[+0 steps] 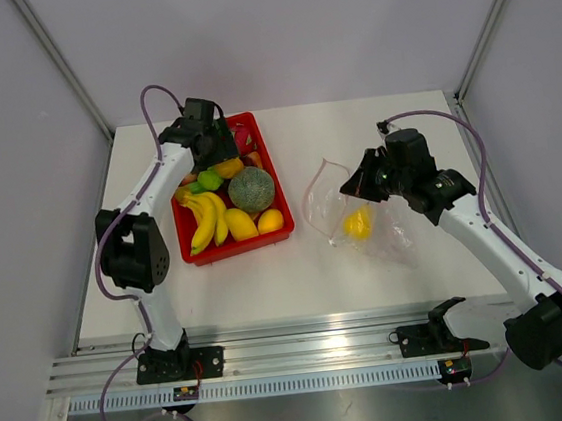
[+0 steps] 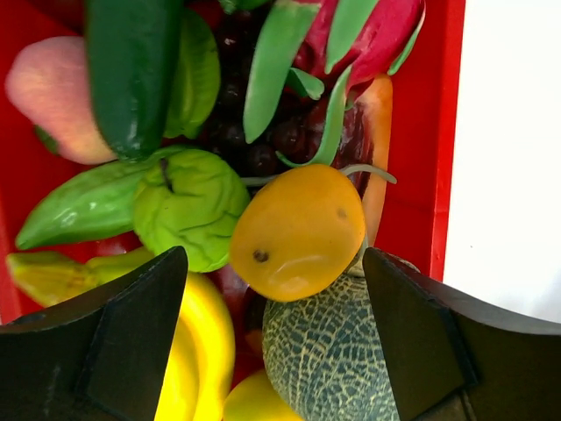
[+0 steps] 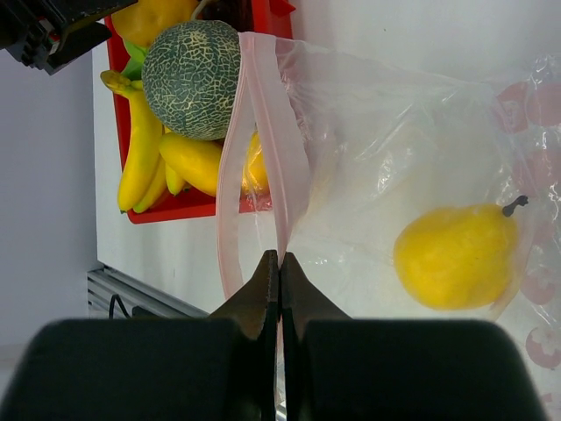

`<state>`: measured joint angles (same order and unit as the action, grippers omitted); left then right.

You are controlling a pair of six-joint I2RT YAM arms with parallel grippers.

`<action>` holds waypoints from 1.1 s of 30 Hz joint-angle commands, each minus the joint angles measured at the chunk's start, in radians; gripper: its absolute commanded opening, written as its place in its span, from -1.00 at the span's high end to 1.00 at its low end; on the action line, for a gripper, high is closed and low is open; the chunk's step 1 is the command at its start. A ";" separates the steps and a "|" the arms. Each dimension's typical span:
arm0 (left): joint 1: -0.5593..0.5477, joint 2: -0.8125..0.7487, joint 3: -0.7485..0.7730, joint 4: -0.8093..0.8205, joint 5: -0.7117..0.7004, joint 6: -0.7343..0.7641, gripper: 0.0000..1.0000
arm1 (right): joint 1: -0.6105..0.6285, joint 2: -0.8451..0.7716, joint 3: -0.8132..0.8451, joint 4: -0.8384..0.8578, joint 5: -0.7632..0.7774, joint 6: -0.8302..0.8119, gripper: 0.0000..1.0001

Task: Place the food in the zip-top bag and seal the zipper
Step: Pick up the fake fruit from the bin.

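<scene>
Right claw [image 3: 280, 256]: my two fingers are pressed flat together, pinching the zipper [image 3: 279, 158] where its pink strip runs down to my tips.
Zipper lips: the two pink edges part just beyond my grip, so the mouth gapes on the side facing the red tray [image 3: 175, 210].
Zip-top bag [image 3: 377, 132]: crinkled and clear, it lies on the white table [image 1: 352, 123] to the right of the tray, with its mouth end in my pinch.
Yellow pear [image 3: 456, 259]: inside the bag, on its side, with its dark stem pointing away from the mouth.
Melon [image 3: 191, 79]: in the tray against the wall nearest the bag, just beside the open mouth as my wrist camera sees it.
Bananas [image 1: 204, 218]: in the tray's near left part, next to the melon, with more yellow pieces at the near wall.
Left claw [image 2: 273, 263]: my other fingers stand wide apart over the far half of the tray, gripping nothing.
Orange fruit [image 2: 298, 232]: right under that gap and touching the melon; I cannot tell whether my fingers touch it.
Green fruit [image 2: 188, 206]: knobbly, just beside the orange fruit.
Dark grapes [image 2: 254, 140]: beyond those two, under long green leaves, toward the far wall.
</scene>
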<state>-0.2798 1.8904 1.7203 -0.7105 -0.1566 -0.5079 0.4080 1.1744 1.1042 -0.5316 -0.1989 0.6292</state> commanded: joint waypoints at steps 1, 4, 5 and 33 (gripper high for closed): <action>-0.005 0.009 0.048 0.036 0.035 0.009 -0.63 | 0.009 -0.002 0.037 -0.008 0.027 -0.016 0.98; -0.007 0.009 0.038 0.048 0.049 0.015 -0.61 | 0.009 0.002 0.036 -0.007 0.027 -0.011 0.98; -0.009 0.016 0.038 0.045 0.052 0.017 -0.61 | 0.009 0.005 0.037 -0.007 0.024 -0.008 0.98; -0.030 -0.149 -0.022 0.011 0.049 0.068 0.61 | 0.009 0.022 0.037 0.002 0.004 -0.002 0.99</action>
<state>-0.2951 1.8828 1.7058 -0.7158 -0.0895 -0.4683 0.4080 1.1992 1.1069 -0.5518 -0.1944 0.6292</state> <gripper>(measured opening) 0.652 0.012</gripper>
